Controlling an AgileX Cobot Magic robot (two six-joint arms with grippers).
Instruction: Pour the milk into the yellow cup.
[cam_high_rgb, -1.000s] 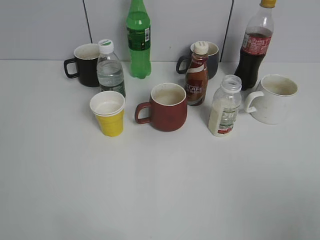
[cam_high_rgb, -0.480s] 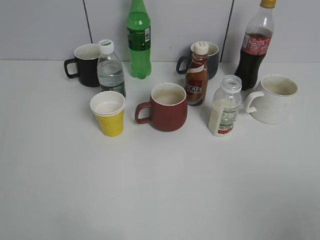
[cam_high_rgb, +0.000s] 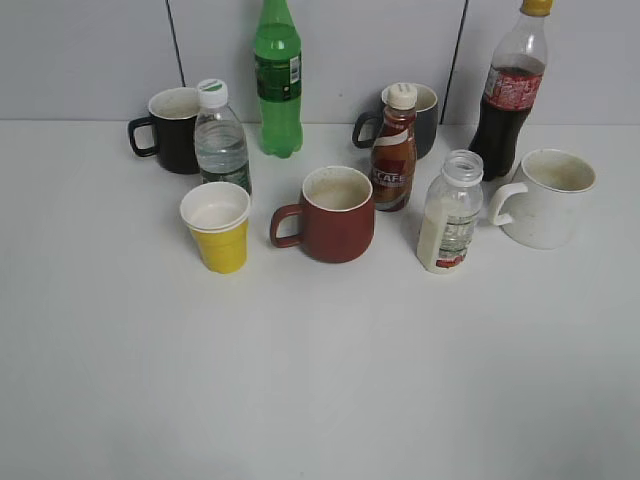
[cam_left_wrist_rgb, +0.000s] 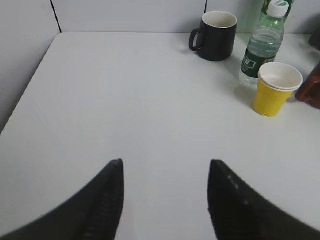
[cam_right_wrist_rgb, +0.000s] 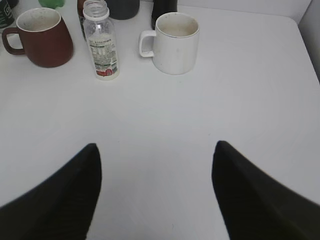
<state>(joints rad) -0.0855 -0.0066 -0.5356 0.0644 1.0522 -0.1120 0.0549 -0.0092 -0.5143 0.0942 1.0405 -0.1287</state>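
Two grippers, both hanging over bare table with nothing in them. From my seat the left gripper (cam_left_wrist_rgb: 165, 200) has its jaws partly open, and the right gripper (cam_right_wrist_rgb: 156, 192) is wider apart. Neither arm shows up in the exterior view at all.

The milk (cam_high_rgb: 449, 213) sits upright on the table (cam_high_rgb: 320, 380), cap off, right of centre. It's between the dark red mug (cam_high_rgb: 335, 214) and the white mug (cam_high_rgb: 548, 197), close to the white mug's handle but I can't tell if they touch. Just behind it on the left is the brown coffee bottle (cam_high_rgb: 394, 148). In the right wrist view the milk (cam_right_wrist_rgb: 101, 40) is up at the far edge, well apart from my fingers.

The yellow cup (cam_high_rgb: 217, 226) stands upright on the left side, empty-looking white inside, just in front of the water bottle (cam_high_rgb: 220, 138). The left wrist view has the cup (cam_left_wrist_rgb: 276, 88) off to the far right, well away from the jaws.

Back row has a black mug (cam_high_rgb: 170, 128), a green bottle (cam_high_rgb: 277, 78), a dark grey mug (cam_high_rgb: 420, 118) and a cola bottle (cam_high_rgb: 510, 92).
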